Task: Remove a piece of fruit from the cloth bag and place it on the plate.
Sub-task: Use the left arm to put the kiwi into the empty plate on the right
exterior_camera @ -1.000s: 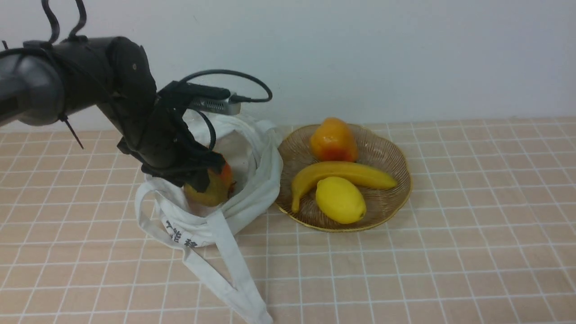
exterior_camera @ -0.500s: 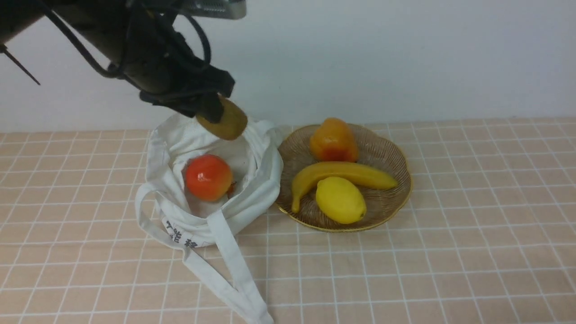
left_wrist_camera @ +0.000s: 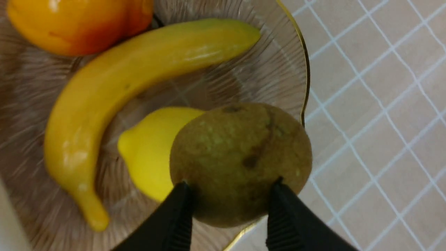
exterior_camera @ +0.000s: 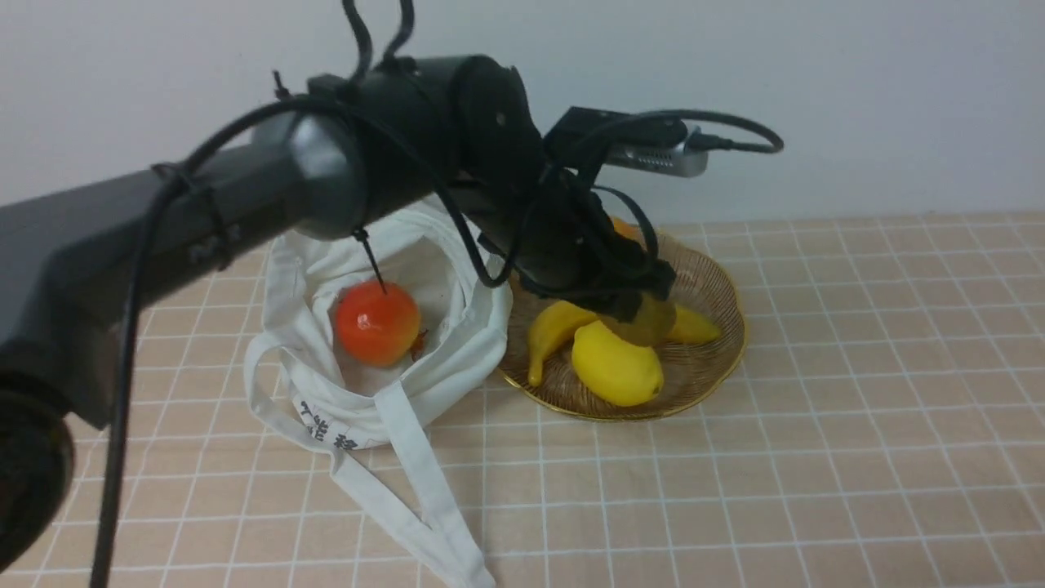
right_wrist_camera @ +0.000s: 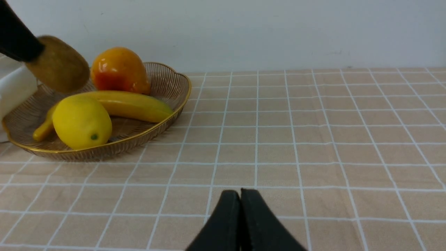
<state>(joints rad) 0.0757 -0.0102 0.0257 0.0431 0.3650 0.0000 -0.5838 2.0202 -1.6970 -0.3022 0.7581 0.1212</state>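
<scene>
Left gripper [left_wrist_camera: 231,198]: grasping the kiwi [left_wrist_camera: 240,160]
Kiwi: held in the air above the plate [exterior_camera: 710,359], over the lemon [exterior_camera: 618,363]
Right gripper [right_wrist_camera: 240,191]: clenched, its 2 fingers together
Plate: holds 3 fruits, the lemon, banana [left_wrist_camera: 146,69] and an orange fruit [right_wrist_camera: 118,71]
Bag [exterior_camera: 457,351]: beside the plate, 1 red fruit [exterior_camera: 377,323] inside

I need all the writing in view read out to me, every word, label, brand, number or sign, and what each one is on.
Dark printed characters on the side of the white cloth bag, below its opening: tilted and partly folded away, too unclear to quote reliably.
No other lettering or number is readable, neither on the plate nor on the left arm.
</scene>
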